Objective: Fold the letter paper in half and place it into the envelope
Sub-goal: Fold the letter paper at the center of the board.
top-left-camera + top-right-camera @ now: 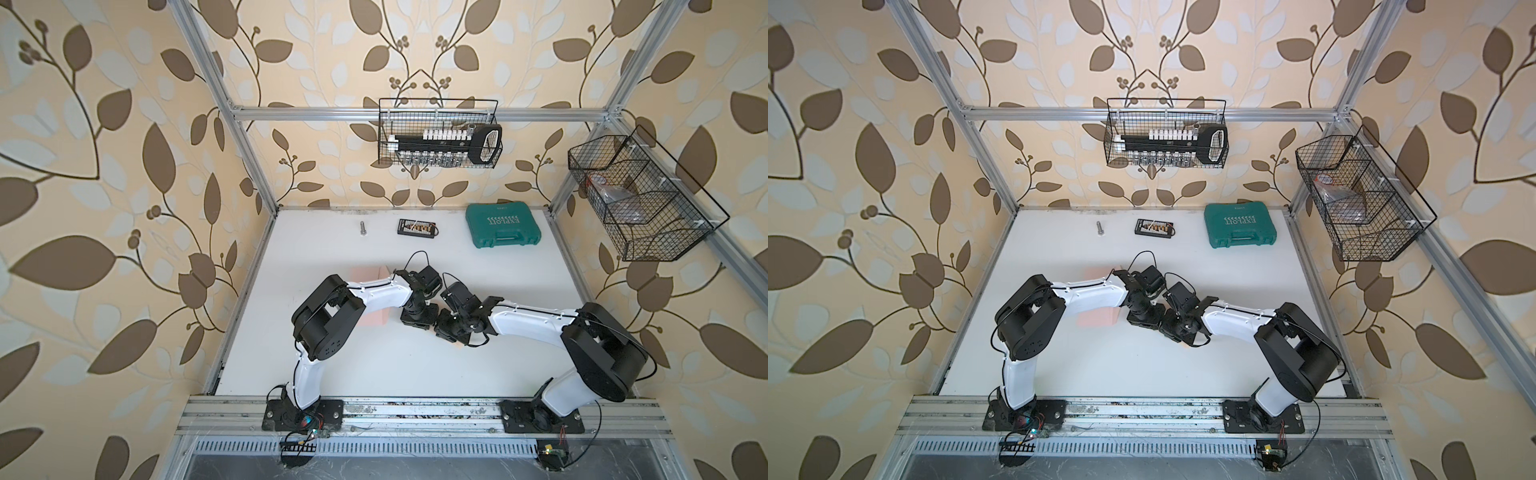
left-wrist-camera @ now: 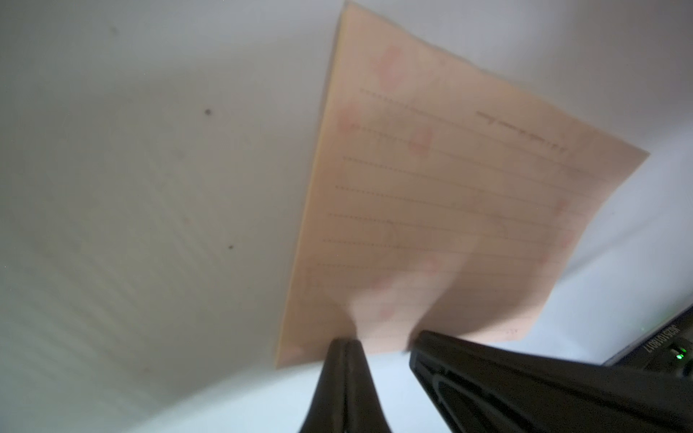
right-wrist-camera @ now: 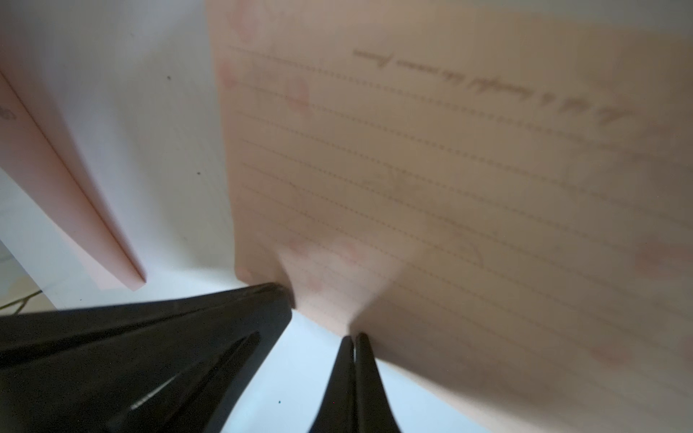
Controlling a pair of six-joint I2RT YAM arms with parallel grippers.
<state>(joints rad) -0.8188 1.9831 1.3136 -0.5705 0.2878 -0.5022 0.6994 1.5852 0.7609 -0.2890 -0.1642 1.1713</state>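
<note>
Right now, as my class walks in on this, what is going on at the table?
Two robot arms are handling the letter paper together. The left gripper and the right gripper are both shut on the same edge of the sheet, side by side near the middle of the white table. The pink envelope lies flat on the table beneath the left arm, apart from the sheet, which is not in it. Whether the sheet is already folded is unclear.

Near table [image 1: 395, 365] free; toolcase [image 1: 503, 226] far-R.
</note>
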